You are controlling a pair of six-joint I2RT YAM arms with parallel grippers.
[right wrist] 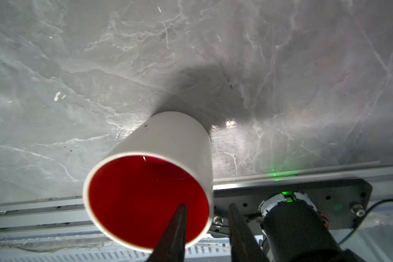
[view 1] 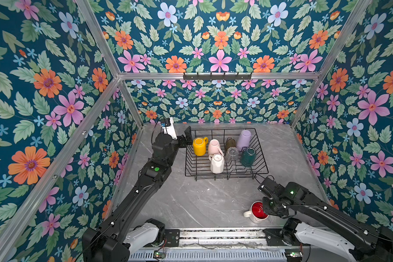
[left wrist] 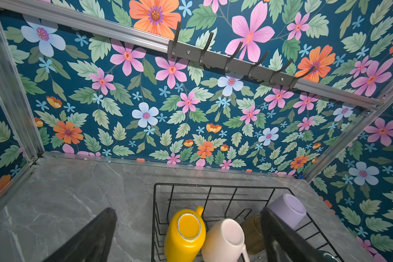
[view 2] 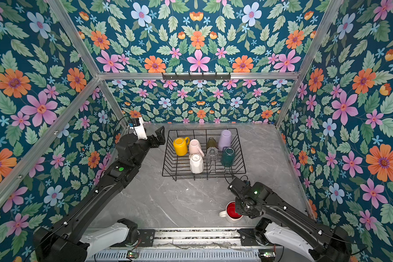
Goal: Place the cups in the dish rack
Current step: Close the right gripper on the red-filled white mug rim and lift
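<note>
1. Far left, the left gripper [view 1: 187,138] hangs at the left edge of the dish rack [view 1: 196,166]. Its jaws are spread wide and hold nothing, and it is just beside the yellow mug [view 1: 200,147].
2. The black wire rack stands toward the back of the grey marbled table [view 1: 202,204], below a rail of dark hooks [view 1: 217,76] on the floral wall.
3. Seven cups sit inside the rack. The yellow mug is at its left end, with the pale pink mug [view 1: 214,147] next to it. In the left wrist view both show their bases upward.
4. In front of the pink one stands the white faceted mug [view 1: 217,163], nearest the rack's front edge.
5. Mid-rack, the olive-brown glass [view 1: 230,143] sits behind the clear glass [view 1: 232,154].
6. Toward the right end, the lilac tumbler [view 1: 243,140] leans base-up at the back, and the dark teal mug [view 1: 248,157] is in front of it.
7. Near right, well apart from the rack, the white red-lined mug [view 1: 256,212] stands mouth-up on the table close to the front rail.
8. The right gripper [right wrist: 207,206] straddles that mug's wall, with one finger inside the red interior and one outside. The jaws are narrowed, but it cannot be told whether they press the wall.
</note>
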